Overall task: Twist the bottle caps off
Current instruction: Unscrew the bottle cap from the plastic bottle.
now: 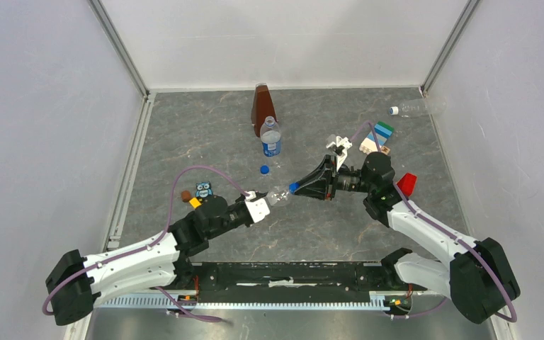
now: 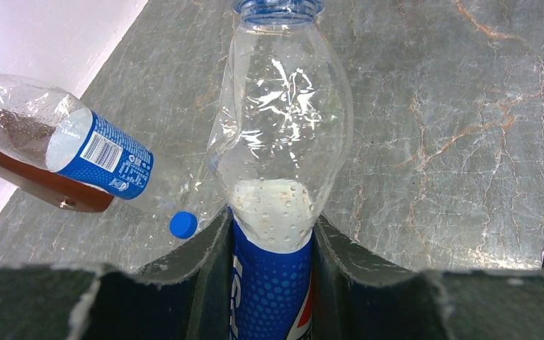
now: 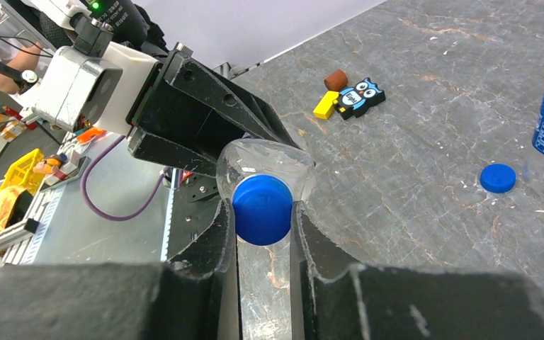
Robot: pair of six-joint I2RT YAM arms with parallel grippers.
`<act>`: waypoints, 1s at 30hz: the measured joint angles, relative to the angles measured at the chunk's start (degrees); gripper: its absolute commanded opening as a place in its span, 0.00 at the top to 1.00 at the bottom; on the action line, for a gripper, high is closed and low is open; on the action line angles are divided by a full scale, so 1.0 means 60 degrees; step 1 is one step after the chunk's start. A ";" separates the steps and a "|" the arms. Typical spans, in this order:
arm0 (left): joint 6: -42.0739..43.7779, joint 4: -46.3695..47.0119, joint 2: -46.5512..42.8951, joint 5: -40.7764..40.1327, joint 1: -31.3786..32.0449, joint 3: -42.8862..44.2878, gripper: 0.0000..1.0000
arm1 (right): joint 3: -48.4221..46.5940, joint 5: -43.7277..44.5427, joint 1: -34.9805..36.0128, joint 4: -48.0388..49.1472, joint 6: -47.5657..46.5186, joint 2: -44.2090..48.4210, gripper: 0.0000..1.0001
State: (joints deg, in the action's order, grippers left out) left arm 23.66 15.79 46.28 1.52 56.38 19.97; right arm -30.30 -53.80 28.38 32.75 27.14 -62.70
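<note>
The right end effector [image 3: 262, 212] is pressed together on the blue cap [image 3: 261, 200], pinching it from both sides. That cap sits on the neck of a labelled bottle [image 2: 283, 127], which hangs tilted above the worktop [image 1: 205, 134] between the two arms. At its other end the left end effector [image 2: 273, 237] is clamped on the bottle's blue label.

Just beyond the right end effector's tips a loose blue cap [image 1: 264, 169] lies on the worktop. Behind it a second labelled bottle [image 1: 271, 138] stands upright before a brown pyramid-shaped object [image 1: 261, 106]. Well off behind the right end effector, an unlabelled bottle [image 1: 418, 108] with a white cap [image 1: 394, 110] lies by the far corner.
</note>
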 measured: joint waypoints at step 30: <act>-0.1337 -0.2852 0.0823 0.5311 -0.0678 0.1752 0.94 | 0.1348 -0.1967 0.0310 -0.2007 -0.5679 0.3566 1.00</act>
State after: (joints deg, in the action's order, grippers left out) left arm 15.64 -1.32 51.22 33.39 52.31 30.48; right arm -22.22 -65.60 30.24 20.71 -6.94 -41.30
